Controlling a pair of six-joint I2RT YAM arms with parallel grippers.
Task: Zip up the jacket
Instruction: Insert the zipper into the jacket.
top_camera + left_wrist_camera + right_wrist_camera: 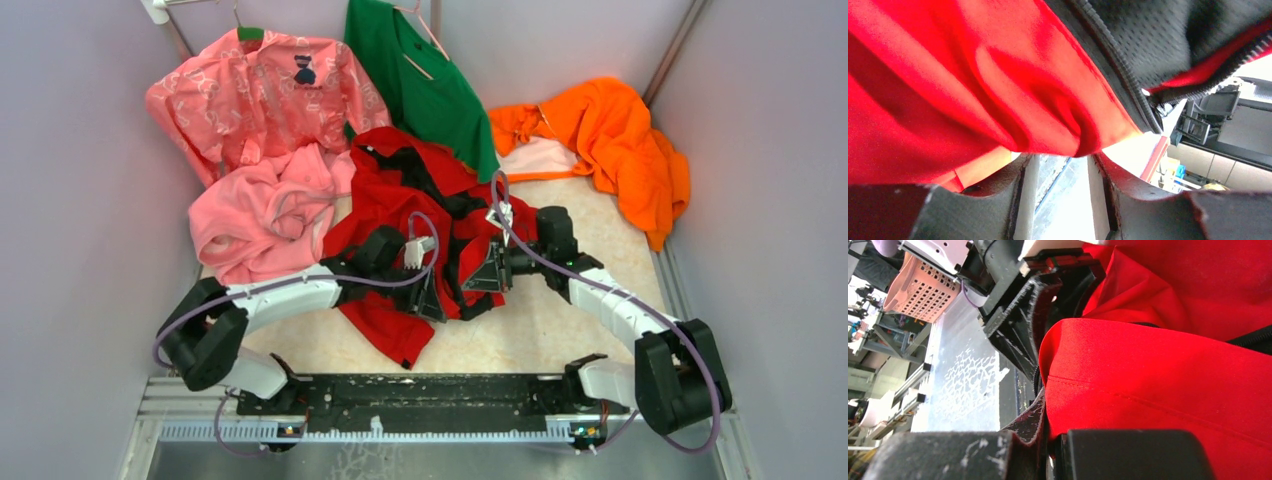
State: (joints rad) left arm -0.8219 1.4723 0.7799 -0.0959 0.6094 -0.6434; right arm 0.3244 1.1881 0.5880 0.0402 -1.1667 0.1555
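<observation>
Your right hand (1045, 432) is clamped on the jacket (390, 190) edge; your left hand (1060, 170), half open and empty, should pinch beside the zipper (1118, 75), upper right.

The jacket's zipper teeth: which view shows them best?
The left wrist view: the zipper teeth run close and sharp. The right wrist view catches a short dark piece; the top view shows only dark edges.
</observation>
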